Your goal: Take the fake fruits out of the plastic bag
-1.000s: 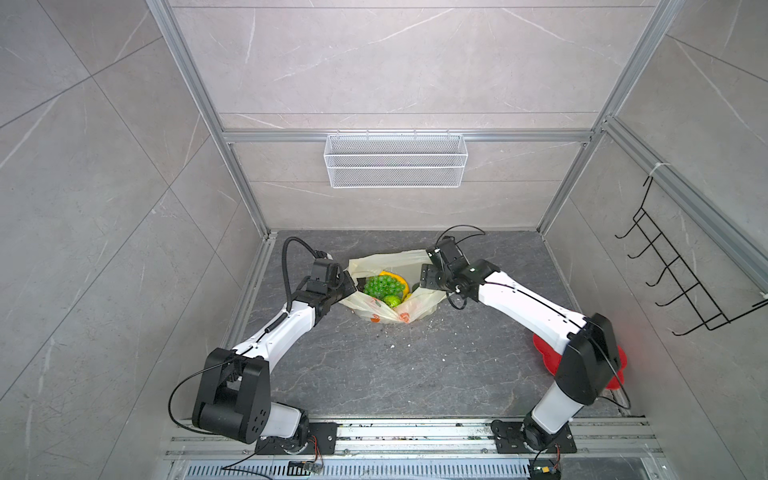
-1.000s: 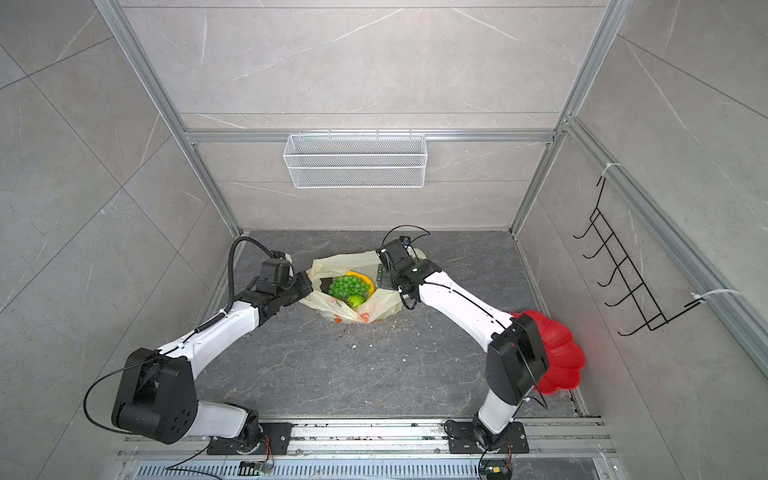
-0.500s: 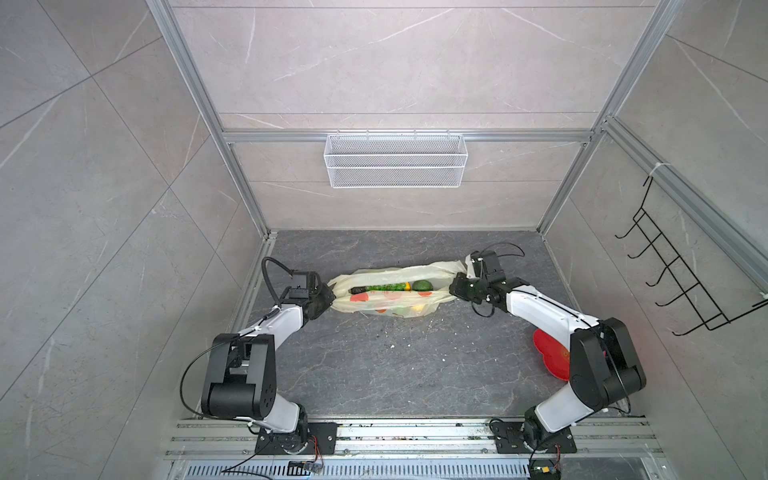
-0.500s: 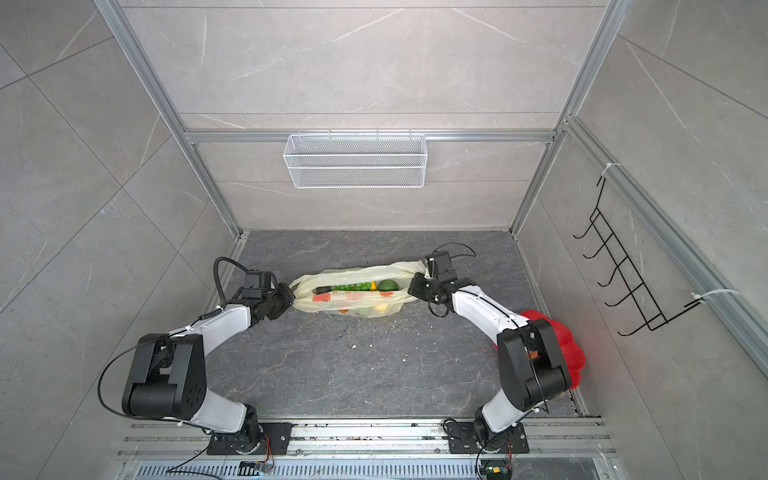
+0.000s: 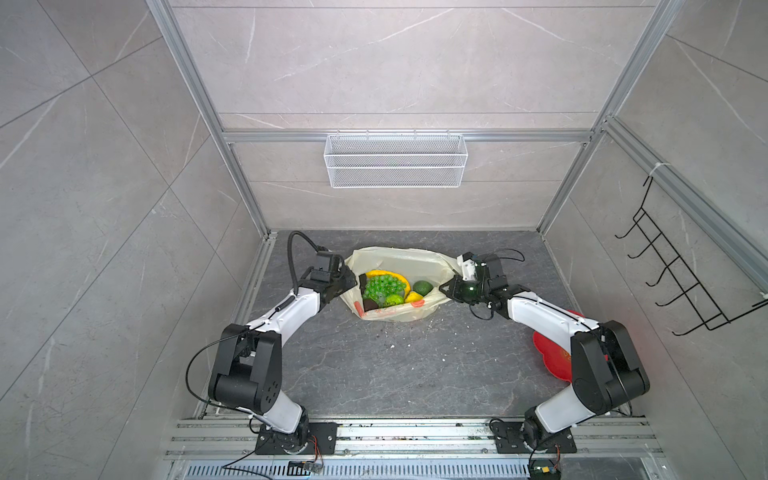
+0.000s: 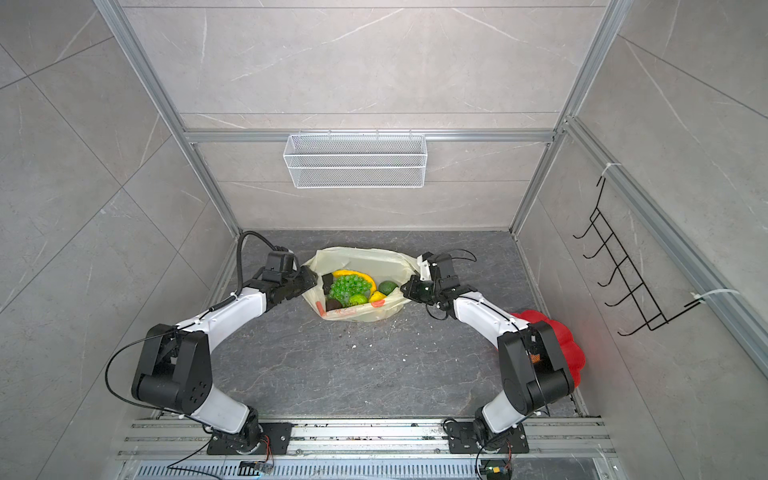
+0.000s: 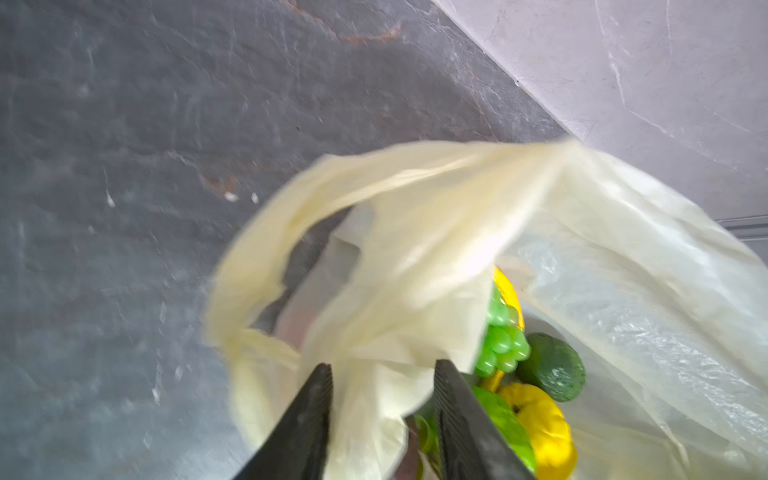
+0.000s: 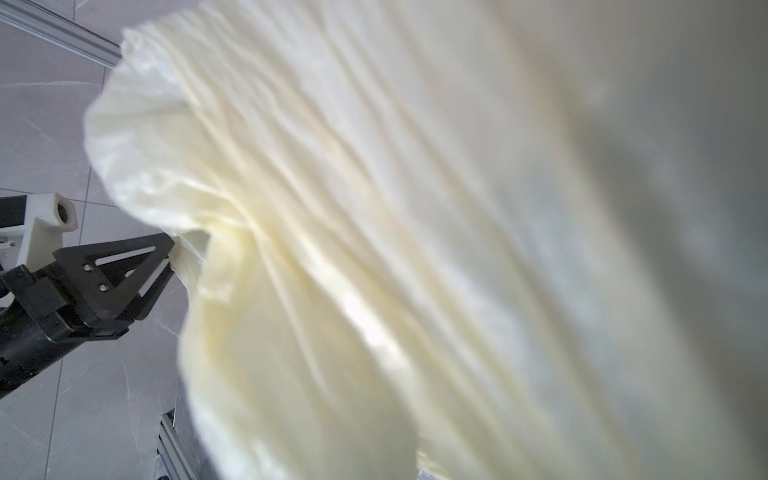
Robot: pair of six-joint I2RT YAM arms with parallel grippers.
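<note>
**Stretched bag goes slack and opens**

Half a second ago the plastic bag [image 5: 399, 266] was pulled long and flat between the arms. The left arm has since swung inward, and the bag now sags open, showing the green grape bunch [image 5: 384, 286], the banana [image 5: 374, 274] and a dark green fruit [image 5: 423, 286]. The left gripper [image 7: 383, 365], clamped before, has parted its jaws around the bag's film.

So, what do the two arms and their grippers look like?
The left arm and right arm have white shells, black joints and black bases, with thin black cables along each. The left gripper has slim black ribbed fingers.
</note>
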